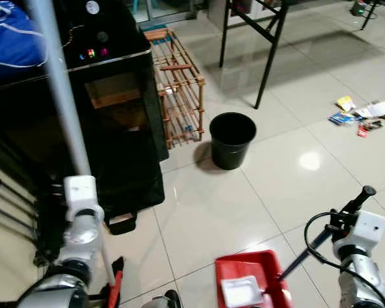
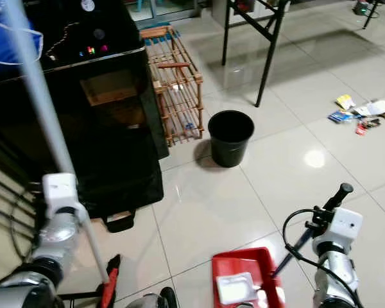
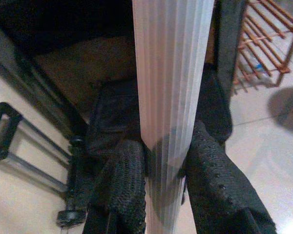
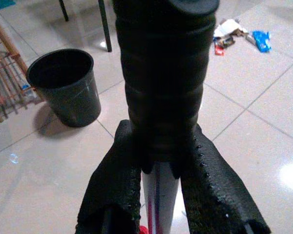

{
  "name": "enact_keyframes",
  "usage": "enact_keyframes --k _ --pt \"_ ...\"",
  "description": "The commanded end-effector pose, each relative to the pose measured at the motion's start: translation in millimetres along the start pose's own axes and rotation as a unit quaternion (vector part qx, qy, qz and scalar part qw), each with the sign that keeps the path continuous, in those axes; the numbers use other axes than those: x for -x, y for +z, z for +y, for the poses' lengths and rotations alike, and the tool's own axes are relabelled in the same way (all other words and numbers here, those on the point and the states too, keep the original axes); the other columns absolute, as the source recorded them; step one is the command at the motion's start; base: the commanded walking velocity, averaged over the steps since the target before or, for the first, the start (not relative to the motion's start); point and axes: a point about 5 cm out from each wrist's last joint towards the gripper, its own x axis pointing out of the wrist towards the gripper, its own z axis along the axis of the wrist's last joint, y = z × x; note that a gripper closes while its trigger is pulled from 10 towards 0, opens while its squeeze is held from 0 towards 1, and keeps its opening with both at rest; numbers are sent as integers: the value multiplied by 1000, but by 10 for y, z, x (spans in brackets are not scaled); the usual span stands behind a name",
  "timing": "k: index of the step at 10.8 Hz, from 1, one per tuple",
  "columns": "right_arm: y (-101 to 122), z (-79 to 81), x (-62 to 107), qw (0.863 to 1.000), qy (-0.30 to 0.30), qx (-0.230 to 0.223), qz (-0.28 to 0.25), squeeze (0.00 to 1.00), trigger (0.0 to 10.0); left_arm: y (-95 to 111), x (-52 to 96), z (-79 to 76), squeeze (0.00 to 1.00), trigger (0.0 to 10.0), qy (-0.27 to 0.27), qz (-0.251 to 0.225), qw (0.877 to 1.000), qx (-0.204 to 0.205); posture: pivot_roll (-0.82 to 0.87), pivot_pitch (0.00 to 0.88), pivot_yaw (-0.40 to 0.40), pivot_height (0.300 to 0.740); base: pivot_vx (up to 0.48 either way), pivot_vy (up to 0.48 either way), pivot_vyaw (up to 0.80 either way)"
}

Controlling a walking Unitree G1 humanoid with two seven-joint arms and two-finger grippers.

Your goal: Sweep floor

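My left gripper (image 3: 166,148) is shut on the pale ribbed broom pole (image 3: 172,92), which rises steeply at the left (image 1: 56,83). The broom's red head (image 1: 115,287) rests on the floor by my left side. My right gripper (image 4: 160,135) is shut on the dustpan's handle, just below its black grip (image 4: 162,73). The handle (image 1: 358,200) slants down to the red dustpan (image 1: 264,260), which lies on the tiles with a white scrap (image 1: 240,290) in it. Scattered litter (image 1: 362,115) lies on the floor far to the right.
A black bin (image 1: 231,138) stands open on the tiles ahead. A wooden rack (image 1: 178,90) leans beside a tall black cabinet (image 1: 115,128) at the left. Black table legs (image 1: 269,58) stand behind the bin. Open tiled floor lies between bin, dustpan and litter.
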Motion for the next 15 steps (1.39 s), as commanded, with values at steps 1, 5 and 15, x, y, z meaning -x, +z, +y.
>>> enact_keyframes --k 1,5,15 --pt "-163 34 69 999 -3 -21 35 0 10000 -65 30 4 0 10000 -7 9 1000 -6 -32 203 104 740 0 0 0" --pt "-127 47 43 999 9 -14 32 0 10000 -189 131 -286 0 10000 -54 29 998 23 -33 217 54 740 0 0 0" --pt "6 75 -59 999 31 0 28 0 10000 -269 256 -597 0 10000 -79 40 994 59 -27 206 -31 740 0 0 0"
